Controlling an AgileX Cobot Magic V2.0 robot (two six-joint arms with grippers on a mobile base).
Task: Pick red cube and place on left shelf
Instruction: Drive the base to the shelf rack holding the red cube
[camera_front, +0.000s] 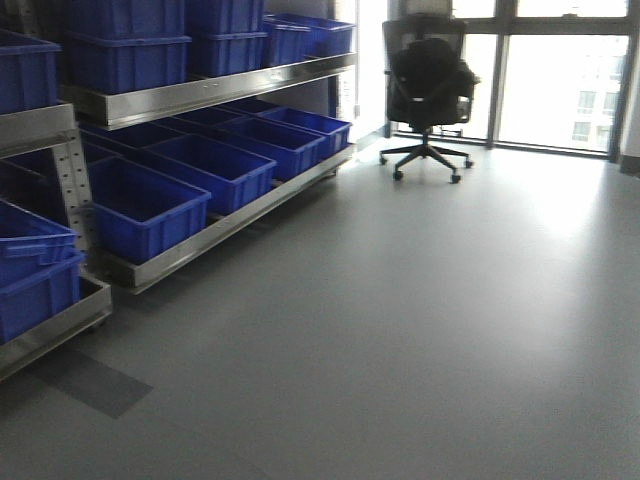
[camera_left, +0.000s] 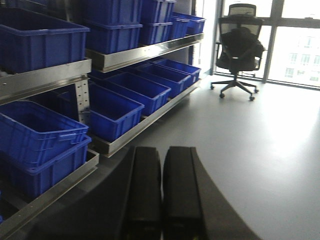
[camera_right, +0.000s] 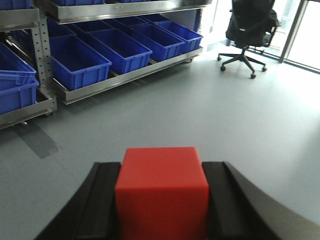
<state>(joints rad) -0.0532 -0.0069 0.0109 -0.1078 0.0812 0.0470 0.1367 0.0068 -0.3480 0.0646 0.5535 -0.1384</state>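
Matt red plastic cube (camera_right: 161, 192); glossy blue plastic crates (camera_front: 140, 205) on a brushed-metal shelf (camera_front: 215, 90); smooth grey floor (camera_front: 400, 330), faintly sheened.

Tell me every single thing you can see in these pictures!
small plain red cube: one, red, gripped in the right claw
silver steel shelf rack: one row, silver, left side of room, two tiers
deep-blue ribbed plastic crates: over ten, blue, lining both rack tiers
black mesh office chair: one, black, by the windows
tall windows: several panes, bright, far wall
smooth grey floor: one, grey, darker patch near rack
left claw: one, black, shut, empty
right claw: one, black, shut on the cube
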